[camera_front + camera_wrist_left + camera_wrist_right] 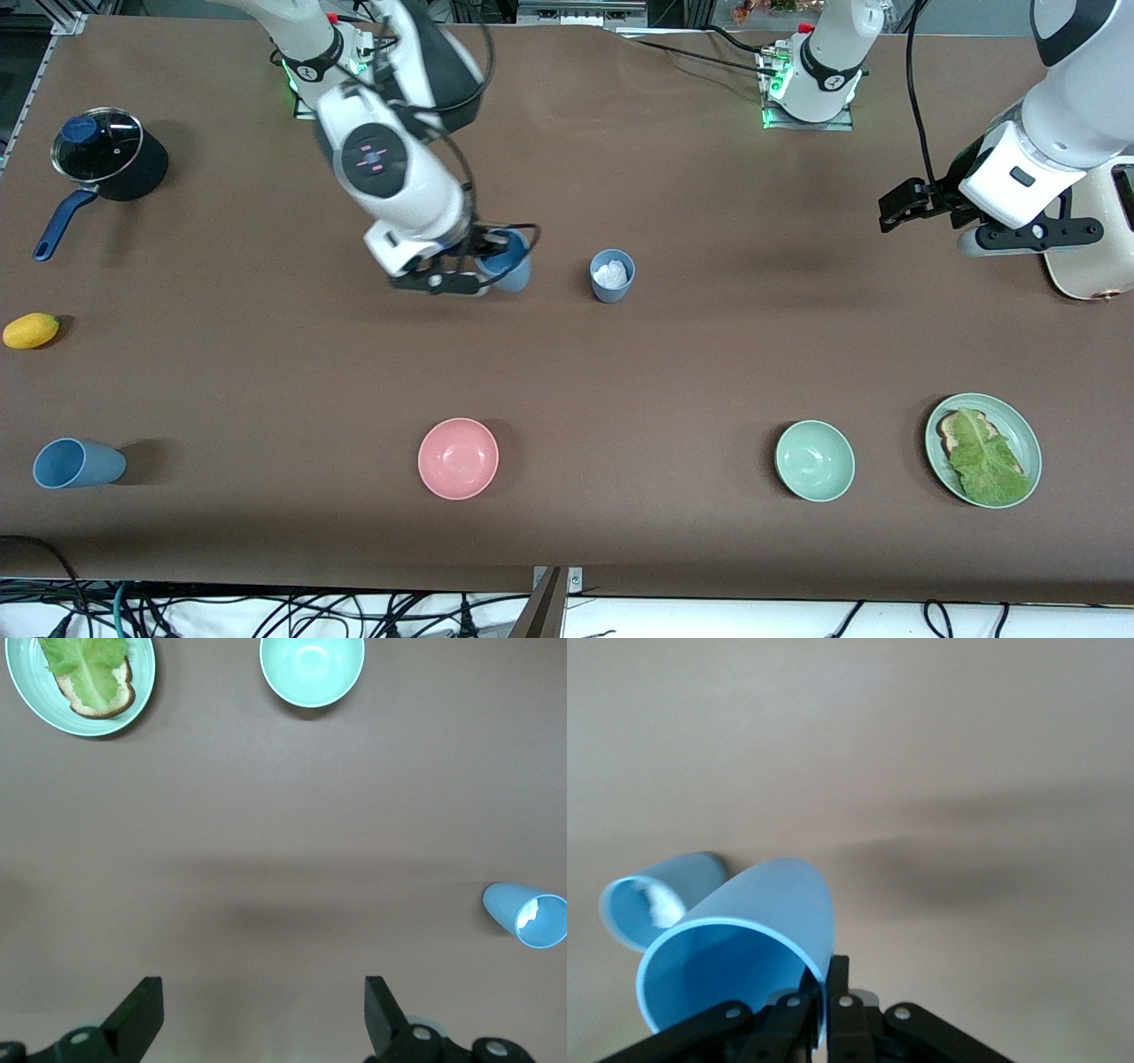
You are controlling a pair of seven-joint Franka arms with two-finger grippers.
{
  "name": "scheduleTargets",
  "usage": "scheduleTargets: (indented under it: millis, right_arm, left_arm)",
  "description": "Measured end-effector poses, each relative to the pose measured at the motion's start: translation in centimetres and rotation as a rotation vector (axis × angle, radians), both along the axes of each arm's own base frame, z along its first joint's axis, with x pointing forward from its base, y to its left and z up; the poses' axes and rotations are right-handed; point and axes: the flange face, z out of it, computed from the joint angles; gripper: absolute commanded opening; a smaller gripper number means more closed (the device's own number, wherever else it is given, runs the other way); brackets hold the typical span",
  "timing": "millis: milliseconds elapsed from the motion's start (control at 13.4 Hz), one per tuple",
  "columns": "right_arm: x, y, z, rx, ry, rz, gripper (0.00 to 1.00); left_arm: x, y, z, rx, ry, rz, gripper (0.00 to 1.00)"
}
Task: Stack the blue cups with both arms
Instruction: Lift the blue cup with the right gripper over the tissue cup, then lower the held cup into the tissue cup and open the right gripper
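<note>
Sky-blue cup (507, 262) pinched by its rim in right hand (461, 266), lifted just beside grey-blue cup (611, 276) at its nine o'clock. Stacking not yet done; carrying over and lowering left. Left hand (263, 1014) spread, waiting. White wad (610, 272) inside grey-blue cup, nature unclear.

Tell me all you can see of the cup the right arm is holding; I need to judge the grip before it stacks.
The sky-blue cup is a small, handleless, tapered tumbler of matte plastic, empty as far as its inside shows. The right gripper is shut on its rim, one finger inside the wall and one outside. It hangs tilted, apparently clear of the table, close beside the grey-blue cup, which stands upright with something white in it. The two cups do not touch.
</note>
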Motion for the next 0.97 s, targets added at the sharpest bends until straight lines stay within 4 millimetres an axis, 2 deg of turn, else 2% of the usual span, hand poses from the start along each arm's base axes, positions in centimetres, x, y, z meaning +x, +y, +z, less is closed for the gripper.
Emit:
scheduleTargets:
  millis: [224,374,598,748,972]
  right_arm:
    - [-2.5,6.4,1.0,-0.01,0.016,-0.064,0.0]
    - [-4.2,9.9,1.2,-0.014,0.019,-0.09,0.0]
    - [-6.7,13.6,-1.0,-0.038,0.033,-0.114,0.0]
    - [-7.3,14.8,-2.8,-0.05,0.034,-0.117,0.0]
    - [-6.5,14.6,-3.6,-0.057,0.03,-0.129,0.0]
  left_arm:
    - [0.0,0.0,0.0,0.0,0.0,0.0,1.0]
    - [0.0,0.0,0.0,0.0,0.001,0.001,1.0]
    - [0.0,0.1,0.0,0.0,0.001,0.001,1.0]
    - [0.0,0.1,0.0,0.0,0.001,0.001,1.0]
    - [0.0,0.1,0.0,0.0,0.002,0.002,1.0]
